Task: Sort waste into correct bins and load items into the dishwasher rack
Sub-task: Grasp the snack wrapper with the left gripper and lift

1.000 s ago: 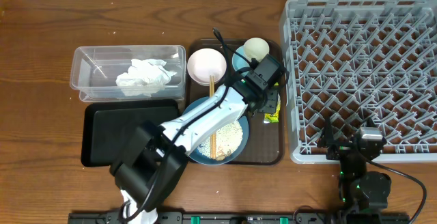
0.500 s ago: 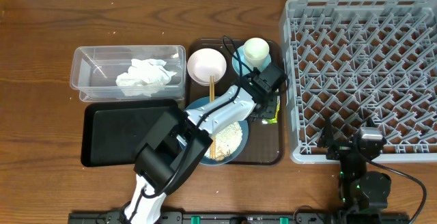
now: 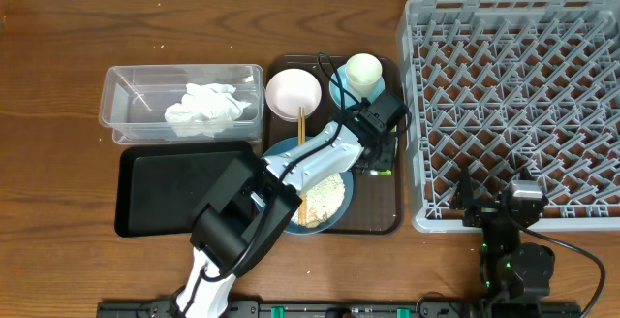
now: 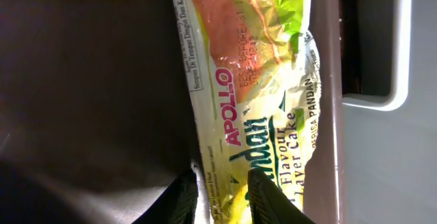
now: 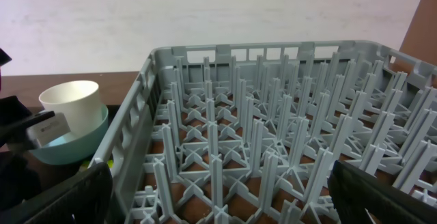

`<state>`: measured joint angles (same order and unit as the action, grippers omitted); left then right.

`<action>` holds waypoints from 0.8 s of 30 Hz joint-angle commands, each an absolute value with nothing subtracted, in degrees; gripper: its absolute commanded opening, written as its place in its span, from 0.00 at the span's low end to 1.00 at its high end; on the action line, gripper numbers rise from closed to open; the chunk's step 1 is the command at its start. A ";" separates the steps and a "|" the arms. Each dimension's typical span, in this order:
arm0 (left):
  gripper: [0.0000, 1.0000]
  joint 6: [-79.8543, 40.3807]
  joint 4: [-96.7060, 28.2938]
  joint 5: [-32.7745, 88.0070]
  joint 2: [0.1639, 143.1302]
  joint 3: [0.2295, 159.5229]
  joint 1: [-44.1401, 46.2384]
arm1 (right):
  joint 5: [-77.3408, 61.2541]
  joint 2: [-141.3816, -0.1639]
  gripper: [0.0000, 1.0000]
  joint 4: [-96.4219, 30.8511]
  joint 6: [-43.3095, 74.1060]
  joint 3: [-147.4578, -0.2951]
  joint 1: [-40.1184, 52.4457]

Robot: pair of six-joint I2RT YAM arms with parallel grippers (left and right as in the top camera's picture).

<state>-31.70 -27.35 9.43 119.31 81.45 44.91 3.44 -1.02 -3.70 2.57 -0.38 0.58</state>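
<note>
The left arm reaches across the brown serving tray (image 3: 387,223), and its left pincer (image 4: 222,183) is down on the yellow-green sachet wrapper (image 4: 252,101). The wrapper lies flat along the tray's right-hand rim, on the side facing the dishwasher rack (image 3: 513,85). From the wrist view the two dark fingertips (image 4: 184,191) sit close together, with one end of the wrapper between them. I cannot tell whether they have actually nipped the film or only stand astride it.

That wrapper looks like thin, glossy, crinkled foil. I would expect it to weigh almost nothing, to be slick, and to crumple or slide rather than resist. A firm pinch on the puckered end seam, where the film is doubled, seems the surest hold. It should then be lifted straight up so the long body does not drag against the tray's rim. It may flutter or slip free once off the tray.

The clear plastic tub (image 3: 126,85) and the black tray (image 3: 165,192) both sit to the left of the serving tray on the wooden surface (image 3: 58,47).

The right pincer (image 5: 218,200) stands wide and empty, beyond the tray's right side, looking into the rack.
</note>
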 commanded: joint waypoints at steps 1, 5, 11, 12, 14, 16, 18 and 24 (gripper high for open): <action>0.29 -31.83 -27.14 10.26 119.61 81.89 44.97 | 3.60 -1.04 0.99 -3.92 3.14 -0.32 0.56; 0.29 -31.86 -27.05 10.26 119.61 81.87 44.97 | 3.60 -1.04 0.99 -3.92 3.14 -0.32 0.56; 0.27 -31.83 -26.85 10.24 119.61 81.87 44.97 | 3.60 -1.02 0.99 -3.92 3.14 -0.32 0.56; 0.25 -31.83 -26.85 10.24 119.61 81.87 44.97 | 3.60 -1.04 0.99 -3.92 3.14 -0.32 0.56; 0.22 -31.83 -26.87 10.22 119.61 81.87 44.97 | 3.60 -1.04 0.99 -3.92 3.14 -0.32 0.56; 0.21 -31.83 -26.87 10.20 119.61 81.87 44.97 | 3.60 -1.04 0.99 -3.92 3.14 -0.32 0.56; 0.21 -31.81 -26.87 9.78 119.61 81.87 44.97 | 3.60 -1.04 0.99 -3.92 3.14 -0.32 0.56; 0.11 -31.81 -26.87 9.58 119.61 81.87 44.97 | 3.60 -1.02 0.99 -3.92 3.14 -0.32 0.56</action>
<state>-31.88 -26.81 10.13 119.31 81.45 44.91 3.44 -1.02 -3.70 2.57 -0.36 0.58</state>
